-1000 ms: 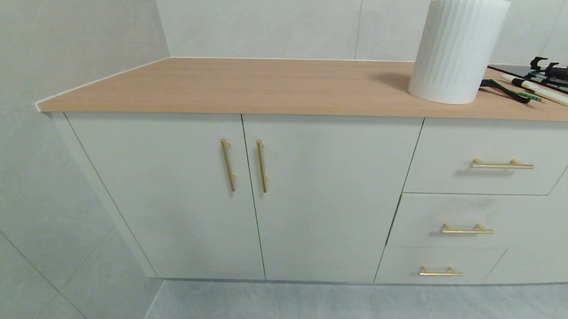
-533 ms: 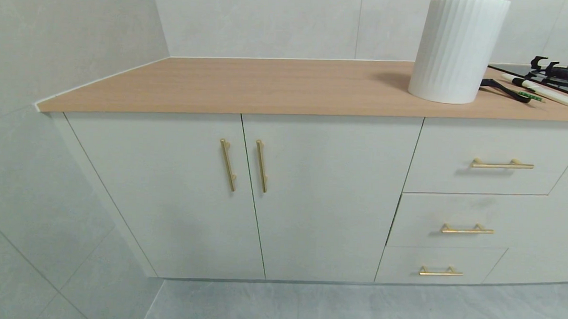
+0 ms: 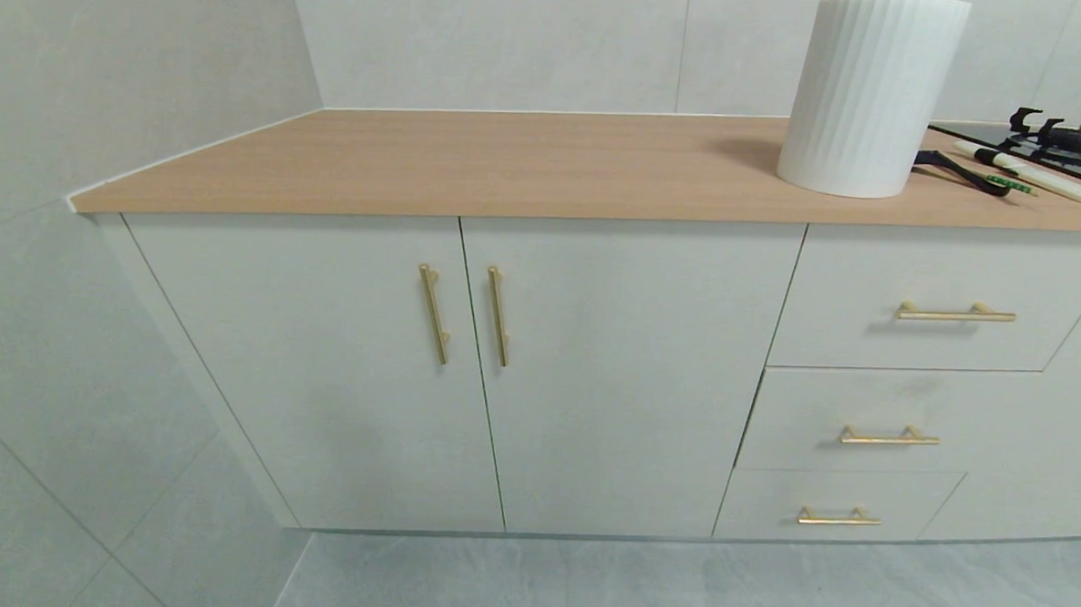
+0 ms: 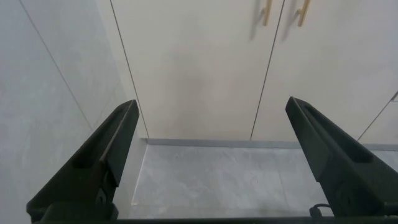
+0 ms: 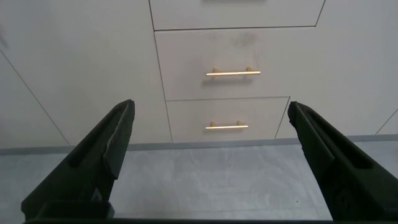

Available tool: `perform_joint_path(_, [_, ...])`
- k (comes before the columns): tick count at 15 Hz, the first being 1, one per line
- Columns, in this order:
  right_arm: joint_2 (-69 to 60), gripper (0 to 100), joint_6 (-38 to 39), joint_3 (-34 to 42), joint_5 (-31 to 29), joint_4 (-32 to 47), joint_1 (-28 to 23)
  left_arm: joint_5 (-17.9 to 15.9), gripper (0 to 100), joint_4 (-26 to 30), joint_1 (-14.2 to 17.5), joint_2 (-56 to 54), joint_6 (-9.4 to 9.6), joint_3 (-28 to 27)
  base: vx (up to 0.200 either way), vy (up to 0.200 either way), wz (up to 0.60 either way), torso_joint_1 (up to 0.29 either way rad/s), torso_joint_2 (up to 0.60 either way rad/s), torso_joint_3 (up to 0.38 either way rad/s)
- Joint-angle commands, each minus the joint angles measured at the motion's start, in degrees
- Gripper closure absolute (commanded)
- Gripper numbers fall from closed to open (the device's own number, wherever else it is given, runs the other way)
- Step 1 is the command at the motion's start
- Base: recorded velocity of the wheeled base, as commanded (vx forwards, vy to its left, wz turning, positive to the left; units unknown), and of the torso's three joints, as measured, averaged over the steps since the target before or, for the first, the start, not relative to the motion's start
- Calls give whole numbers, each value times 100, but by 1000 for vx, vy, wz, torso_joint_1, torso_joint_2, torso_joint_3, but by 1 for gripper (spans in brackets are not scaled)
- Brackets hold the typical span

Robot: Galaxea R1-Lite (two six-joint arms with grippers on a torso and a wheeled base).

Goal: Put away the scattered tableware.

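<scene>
On the wooden countertop (image 3: pixel 510 165) at the far right lie a black-handled utensil (image 3: pixel 961 170), a thin green stick (image 3: pixel 1008 184) and a long white utensil (image 3: pixel 1043 179), just right of a tall white ribbed container (image 3: pixel 869 94). My left gripper (image 4: pixel 211 112) hangs open low in front of the cabinet doors (image 4: pixel 205 62), holding nothing. My right gripper (image 5: pixel 211 112) hangs open low before the drawers (image 5: pixel 233 62), with nothing between its fingers.
A black gas hob (image 3: pixel 1072 144) sits at the counter's far right edge. Below are two cabinet doors with gold handles (image 3: pixel 435 313) and three drawers (image 3: pixel 942 303). A tiled wall closes the left side; grey floor (image 3: pixel 674 592) lies in front.
</scene>
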Motion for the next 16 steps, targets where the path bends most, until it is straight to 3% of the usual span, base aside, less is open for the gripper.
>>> perform_joint_path(1, [10,0,0,1,1,11,-2,1,0,-4,2,10,-6,0,0,0,0,0,0,0])
perform_joint_path(8, [10,0,-9,1,10,11,-2,1,0,-4,2,10,2,0,0,0,0,0,0,0])
perform_joint_path(16, [10,0,-9,1,18,20,-2,1,0,-4,2,10,2,0,0,-200,0,7,0,2])
